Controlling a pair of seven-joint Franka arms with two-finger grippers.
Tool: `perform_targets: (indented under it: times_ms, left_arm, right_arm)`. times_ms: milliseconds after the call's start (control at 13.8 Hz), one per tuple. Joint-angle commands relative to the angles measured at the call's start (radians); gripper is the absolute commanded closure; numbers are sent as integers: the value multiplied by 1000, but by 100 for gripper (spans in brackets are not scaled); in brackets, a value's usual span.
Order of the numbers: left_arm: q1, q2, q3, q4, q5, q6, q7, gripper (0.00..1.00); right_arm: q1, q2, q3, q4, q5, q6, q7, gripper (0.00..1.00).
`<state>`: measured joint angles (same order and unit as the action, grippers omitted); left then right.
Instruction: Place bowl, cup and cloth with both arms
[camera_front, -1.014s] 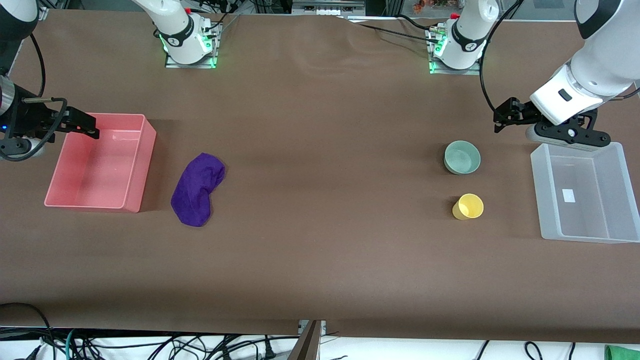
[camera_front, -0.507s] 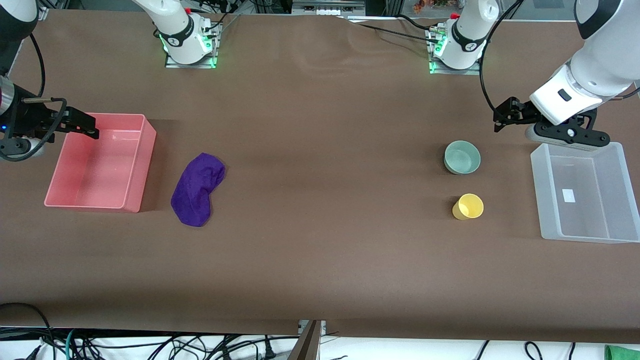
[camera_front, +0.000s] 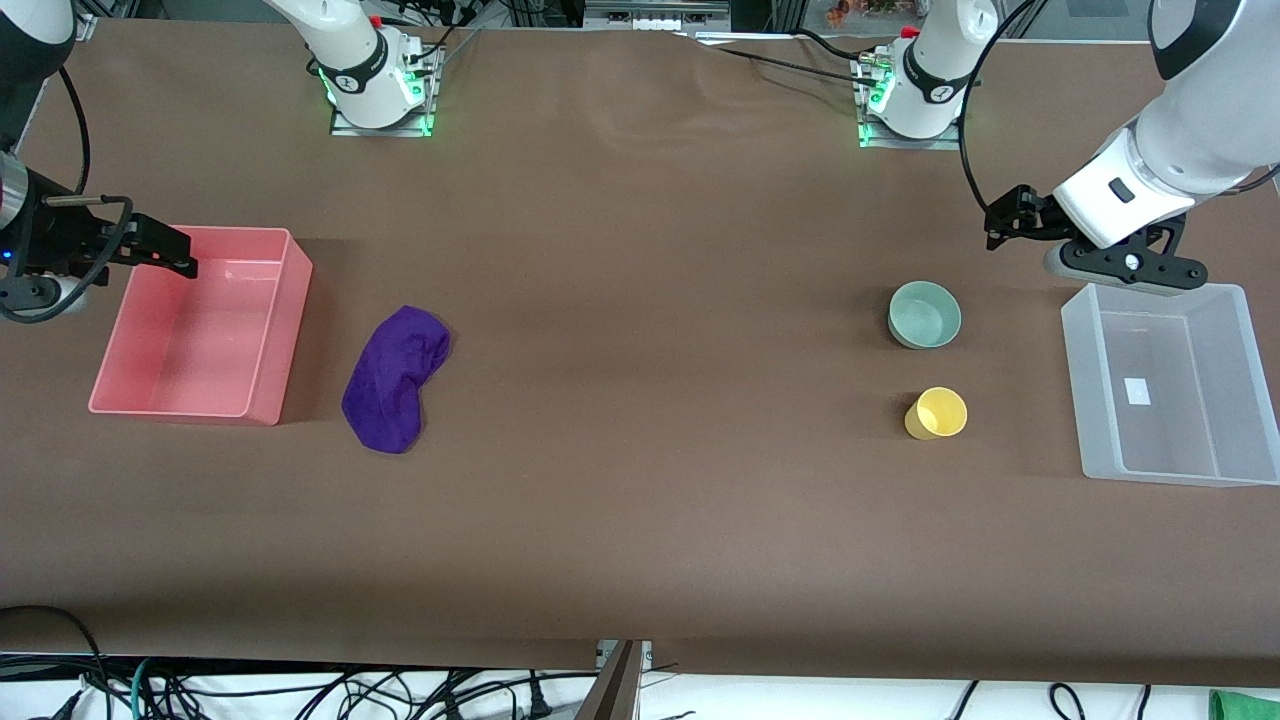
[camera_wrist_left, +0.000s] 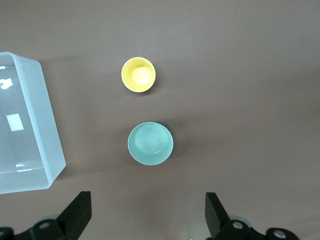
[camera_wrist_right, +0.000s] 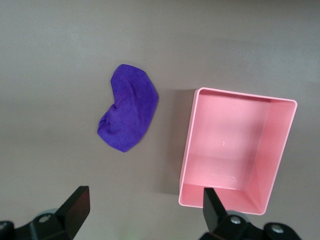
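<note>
The pale teal-green bowl (camera_front: 925, 314) stands upright on the table, with the yellow cup (camera_front: 937, 413) nearer the front camera than it. Both show in the left wrist view, the bowl (camera_wrist_left: 150, 143) and the cup (camera_wrist_left: 138, 74). The purple cloth (camera_front: 395, 377) lies beside the pink bin and shows in the right wrist view (camera_wrist_right: 128, 114). My left gripper (camera_front: 1001, 228) hangs open and empty in the air over bare table beside the clear bin; it also shows in its wrist view (camera_wrist_left: 147, 202). My right gripper (camera_front: 172, 255) is open and empty over the pink bin's rim, also seen in its wrist view (camera_wrist_right: 145, 197).
An empty pink bin (camera_front: 290, 330) sits at the right arm's end of the table, also in the right wrist view (camera_wrist_right: 190, 145). An empty clear plastic bin (camera_front: 1075, 360) sits at the left arm's end, also in the left wrist view (camera_wrist_left: 50, 130). Brown table covering lies between them.
My left gripper and wrist have shifted slightly toward the arm bases. The right arm and all objects have not moved.
</note>
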<state>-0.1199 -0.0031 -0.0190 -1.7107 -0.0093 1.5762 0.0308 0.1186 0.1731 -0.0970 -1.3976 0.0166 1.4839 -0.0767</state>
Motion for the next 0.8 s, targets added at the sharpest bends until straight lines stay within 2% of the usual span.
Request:
perform_targets:
  times_ms: [0,725]
  left_arm:
    - [11,9,-3,20,-23,-31,11,0]
    - [19,8,-3,10,-26,-42,14,0]
  right_arm:
    - [-4,3,5,17,-11,-2,-3,0]
    - [-5,3,3,15,-14,-4,-6,0]
